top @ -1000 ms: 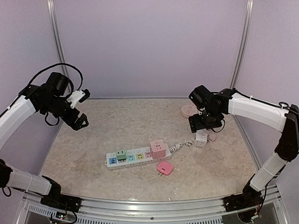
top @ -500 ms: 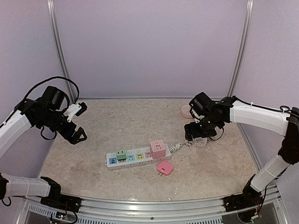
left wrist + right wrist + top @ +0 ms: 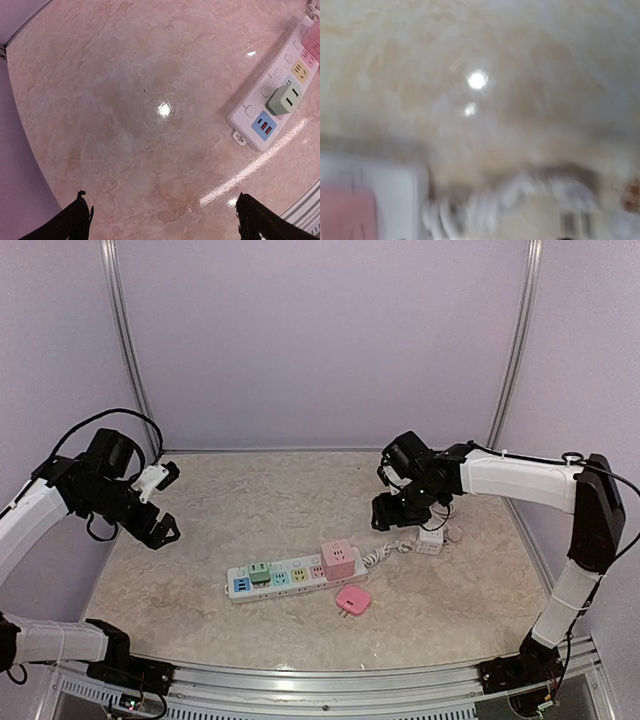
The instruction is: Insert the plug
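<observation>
The flat pink square plug (image 3: 352, 600) lies uninserted on the table (image 3: 250, 500) beside the white multicoloured power strip (image 3: 290, 575). The left gripper (image 3: 165, 536) gapes empty; the right gripper is partly open and empty.

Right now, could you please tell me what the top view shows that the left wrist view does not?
Only the top view shows the loose pink plug, the white cube and the right arm. Only the left wrist view shows the red slots at the blue end. Both show the strip, its green adapter and the table.
</observation>
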Available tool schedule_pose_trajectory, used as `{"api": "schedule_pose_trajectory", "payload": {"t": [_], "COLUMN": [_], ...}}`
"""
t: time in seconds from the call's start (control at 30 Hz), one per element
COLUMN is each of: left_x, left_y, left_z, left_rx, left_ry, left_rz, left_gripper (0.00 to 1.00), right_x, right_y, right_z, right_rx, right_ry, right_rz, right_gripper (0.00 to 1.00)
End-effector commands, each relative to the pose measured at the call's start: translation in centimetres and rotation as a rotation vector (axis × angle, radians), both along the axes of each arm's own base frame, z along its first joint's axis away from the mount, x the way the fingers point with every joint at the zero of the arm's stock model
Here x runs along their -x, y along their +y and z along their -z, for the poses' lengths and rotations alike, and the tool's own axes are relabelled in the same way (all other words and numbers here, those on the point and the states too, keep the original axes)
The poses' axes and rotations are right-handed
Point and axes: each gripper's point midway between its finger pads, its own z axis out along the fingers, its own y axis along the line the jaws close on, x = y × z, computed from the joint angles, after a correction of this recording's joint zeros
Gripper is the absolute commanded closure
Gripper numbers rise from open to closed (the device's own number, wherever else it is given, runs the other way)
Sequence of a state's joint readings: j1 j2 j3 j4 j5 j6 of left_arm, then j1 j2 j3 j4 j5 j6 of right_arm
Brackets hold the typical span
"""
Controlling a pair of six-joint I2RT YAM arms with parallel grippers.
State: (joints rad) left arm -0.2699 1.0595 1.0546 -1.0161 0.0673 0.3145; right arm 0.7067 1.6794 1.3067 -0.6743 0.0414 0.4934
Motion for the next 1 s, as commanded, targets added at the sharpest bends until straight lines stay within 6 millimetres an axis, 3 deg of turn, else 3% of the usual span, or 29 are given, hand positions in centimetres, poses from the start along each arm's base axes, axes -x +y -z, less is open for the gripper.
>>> {"api": "schedule_pose_trajectory", "payload": {"t": [0.0,0.13,0.23,0.33,0.53,0.6,0.67,0.8,0.87,0.97], "left_x": [-0.5,-0.6,-0.7,-0.8,-1.0,-1.2,-1.5,-2.3,-2.6,-2.8], "left_y": [0.9,1.5,2.0,2.4,2.8,2.7,2.8,2.5,2.4,2.4], "left_z": [-0.1,-0.3,-0.3,-0.3,-0.6,-0.6,-0.7,-0.8,-0.9,-0.9], "left_rx": [0.003,0.015,0.025,0.027,0.041,0.041,0.034,0.036,0.036,0.033], "left_ry": [-0.018,-0.024,-0.024,-0.023,-0.027,-0.02,-0.011,0.02,0.03,0.043], "left_rz": [-0.035,-0.059,-0.079,-0.091,-0.102,-0.1,-0.099,-0.094,-0.089,-0.085], "left_gripper": [0.01,0.01,0.01,0.01,0.01,0.01,0.01,0.01,0.02,0.02], "right_x": [-1.9,-1.1,0.9,3.5,7.6,8.3,8.0,5.0,2.8,-0.6], "right_y": [2.0,4.1,5.3,8.1,14.7,16.5,17.1,14.7,11.6,4.7], "right_z": [3.1,5.9,8.1,9.4,9.3,8.9,7.9,4.4,2.8,1.4], "right_rx": [0.049,0.027,0.014,-0.051,-0.145,-0.174,-0.183,-0.119,-0.075,0.031], "right_ry": [0.035,0.124,0.188,0.242,0.297,0.31,0.298,0.178,0.128,0.077], "right_rz": [-0.024,-0.087,-0.117,-0.181,-0.281,-0.309,-0.311,-0.249,-0.182,-0.035], "right_gripper": [0.44,0.59,0.64,0.67,0.69,0.69,0.69,0.55,0.5,0.47]}}
